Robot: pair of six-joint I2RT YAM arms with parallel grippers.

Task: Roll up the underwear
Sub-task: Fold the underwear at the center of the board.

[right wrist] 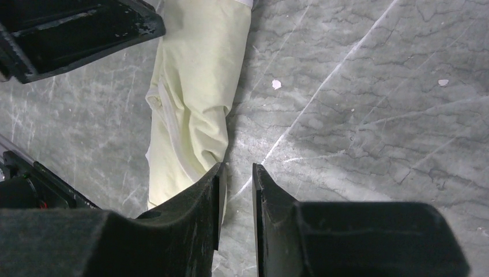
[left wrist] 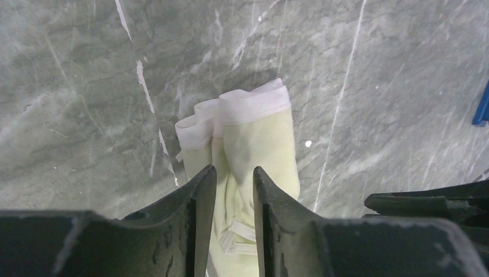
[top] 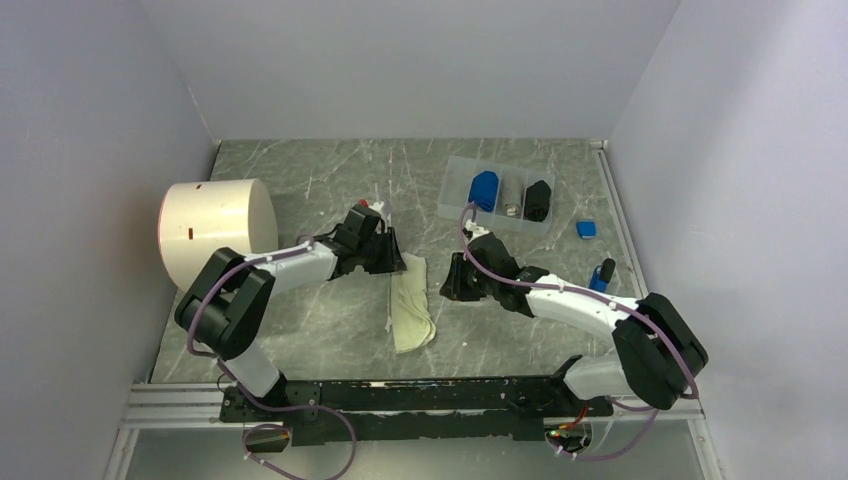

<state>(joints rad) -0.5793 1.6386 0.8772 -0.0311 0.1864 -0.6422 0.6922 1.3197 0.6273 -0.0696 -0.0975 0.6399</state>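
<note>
Lengthwise, the cream-yellow underwear [top: 410, 305] lies folded into a narrow strip.

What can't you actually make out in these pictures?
Whether the left gripper pinches the cream underwear: left wrist view, its fingers cover the cloth.
Underwear's lower part: left wrist view, cut off by the bottom edge.
Clear tray contents: top view, too small.

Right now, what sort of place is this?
Probably a robot lab test cell: plain pale walls box in a marble-patterned table, a left arm and right arm sit on a rail at its near edge, and cream underwear lies between them.
</note>
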